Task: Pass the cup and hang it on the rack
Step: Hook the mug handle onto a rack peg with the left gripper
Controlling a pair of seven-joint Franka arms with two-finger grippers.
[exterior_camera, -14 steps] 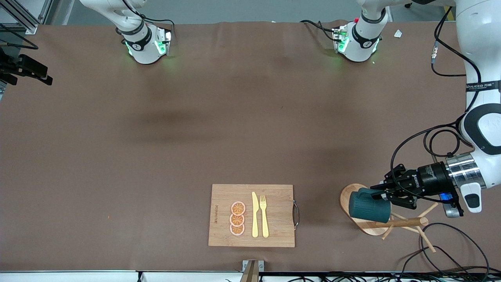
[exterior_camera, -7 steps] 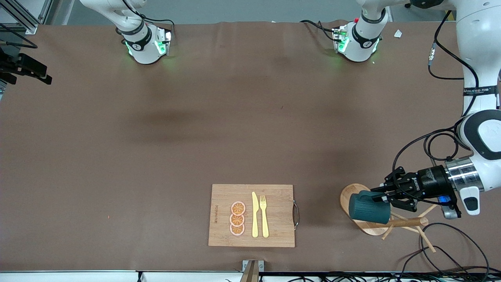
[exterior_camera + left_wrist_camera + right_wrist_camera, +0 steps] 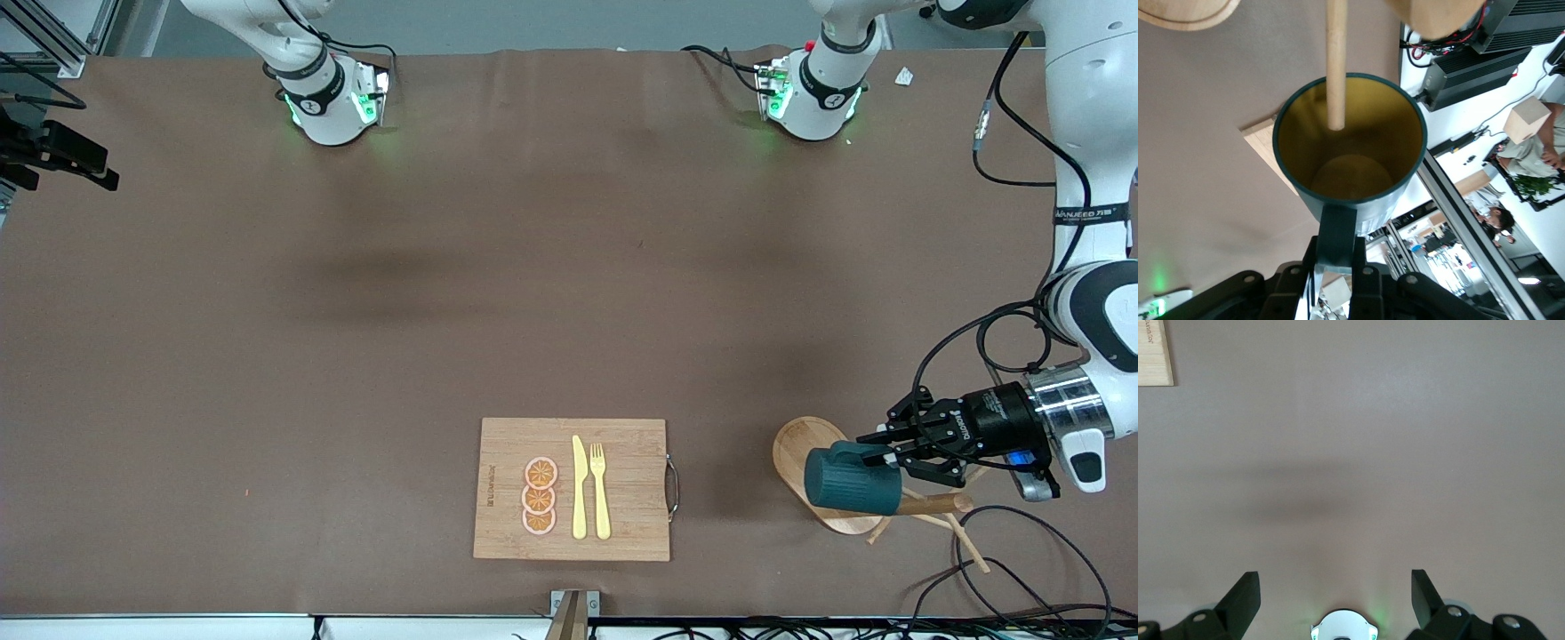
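The dark teal cup (image 3: 852,483) lies on its side in the air over the wooden rack (image 3: 796,453), at the left arm's end of the table. My left gripper (image 3: 880,458) is shut on the cup's handle. In the left wrist view, the left gripper (image 3: 1336,260) pinches the handle, and the cup (image 3: 1351,177) shows its yellowish-brown inside. The tip of one peg of the rack (image 3: 1335,67) sits just inside the cup's mouth. My right gripper (image 3: 1335,587) is open and holds nothing, high over bare table above its own base.
A bamboo cutting board (image 3: 569,489) with a yellow knife, a fork and orange slices lies near the table's front edge. Black cables (image 3: 1022,551) trail on the table beside the rack. The front view shows the right arm's base and, at the picture's left edge, its gripper.
My left gripper has carried the cup a little toward the left arm's end of the table and lower, along the rack. The right arm has not moved.
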